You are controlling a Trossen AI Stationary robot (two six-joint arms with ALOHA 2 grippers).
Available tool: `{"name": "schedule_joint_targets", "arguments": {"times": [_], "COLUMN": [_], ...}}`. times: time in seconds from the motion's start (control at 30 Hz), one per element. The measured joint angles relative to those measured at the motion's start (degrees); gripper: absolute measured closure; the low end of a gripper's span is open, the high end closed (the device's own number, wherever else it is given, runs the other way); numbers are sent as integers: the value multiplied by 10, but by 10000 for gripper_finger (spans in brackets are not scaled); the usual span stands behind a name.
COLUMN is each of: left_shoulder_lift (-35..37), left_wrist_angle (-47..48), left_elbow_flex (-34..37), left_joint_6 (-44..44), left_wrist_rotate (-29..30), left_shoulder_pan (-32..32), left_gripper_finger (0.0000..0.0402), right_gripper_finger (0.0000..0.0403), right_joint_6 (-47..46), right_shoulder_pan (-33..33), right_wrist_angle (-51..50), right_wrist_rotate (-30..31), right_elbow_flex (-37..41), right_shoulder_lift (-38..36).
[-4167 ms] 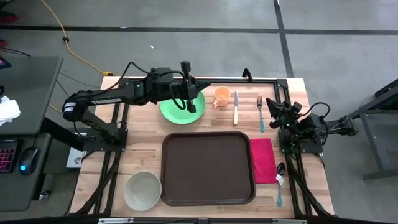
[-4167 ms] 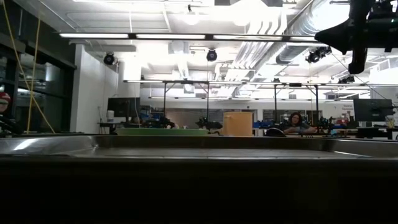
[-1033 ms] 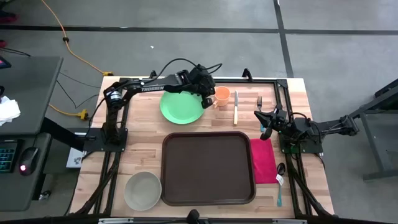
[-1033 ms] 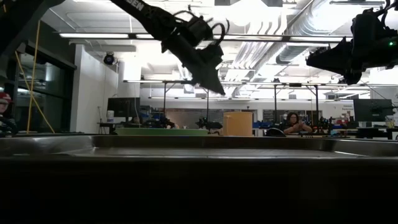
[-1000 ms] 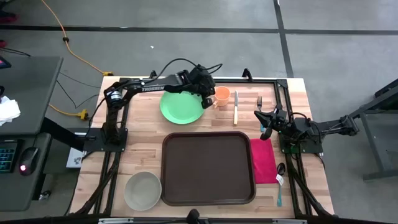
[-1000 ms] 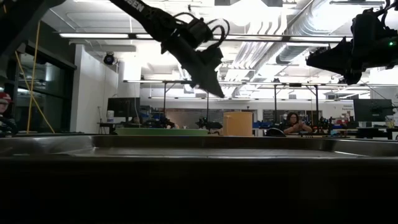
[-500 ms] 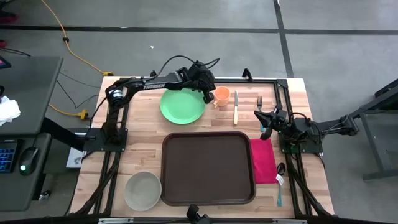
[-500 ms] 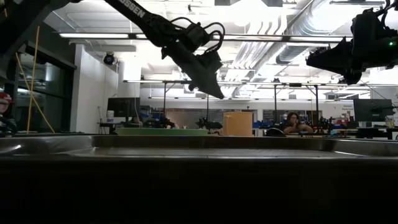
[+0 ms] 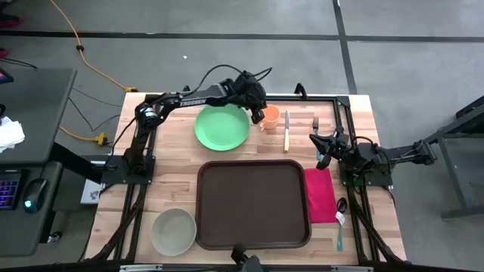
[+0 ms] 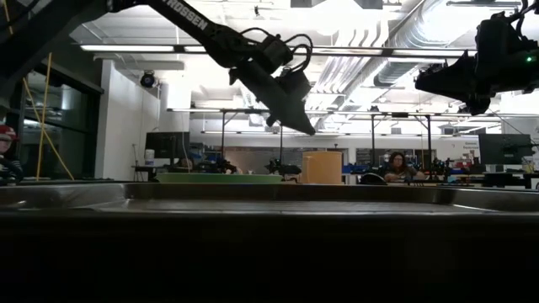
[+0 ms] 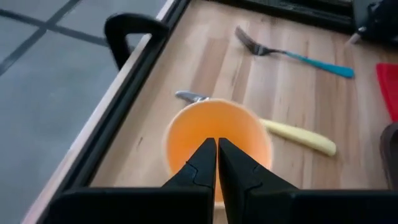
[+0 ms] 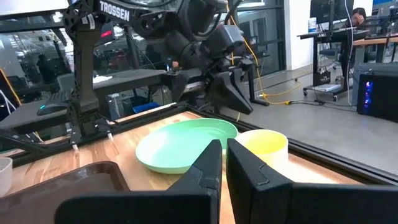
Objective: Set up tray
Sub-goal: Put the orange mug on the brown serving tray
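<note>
The left gripper (image 9: 259,115), fingers nearly together, hovered above the orange cup (image 9: 270,117) (needing wider jaws to straddle its rim), the brown tray (image 9: 253,204) near the table's front, while the right gripper (image 9: 318,140) waited shut.

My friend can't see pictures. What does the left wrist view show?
An orange cup stands on a wooden table, right beyond the left gripper, jaws nearly shut. Behind it lie a yellow-handled knife and a teal-handled fork.

Dark brown tray (image 9: 253,204); green plate (image 9: 221,127); orange cup (image 9: 270,116); red napkin (image 9: 319,194); teal-handled fork (image 9: 317,137)
</note>
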State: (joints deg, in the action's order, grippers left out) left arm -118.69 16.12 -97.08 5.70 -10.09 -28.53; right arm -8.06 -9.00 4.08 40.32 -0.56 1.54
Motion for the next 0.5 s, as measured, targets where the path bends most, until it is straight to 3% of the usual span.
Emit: {"name": "schedule_joint_targets", "arguments": {"times": [0.33,0.5], "left_shoulder_lift": [0,0], "left_wrist_angle": [39,38], "left_elbow_flex": [-5,-5], "left_joint_6": [-2,0], "left_wrist_rotate": [1,2], "left_shoulder_pan": [-15,-15], "left_gripper_finger": [351,299], "right_gripper_finger": [402,402], "right_joint_6": [6,6], "right_shoulder_pan": [0,0], "right_wrist_angle": [0,0], "right_wrist_rotate": [3,17], "right_elbow_flex": [0,0], "right_shoulder_lift": [0,0]}}
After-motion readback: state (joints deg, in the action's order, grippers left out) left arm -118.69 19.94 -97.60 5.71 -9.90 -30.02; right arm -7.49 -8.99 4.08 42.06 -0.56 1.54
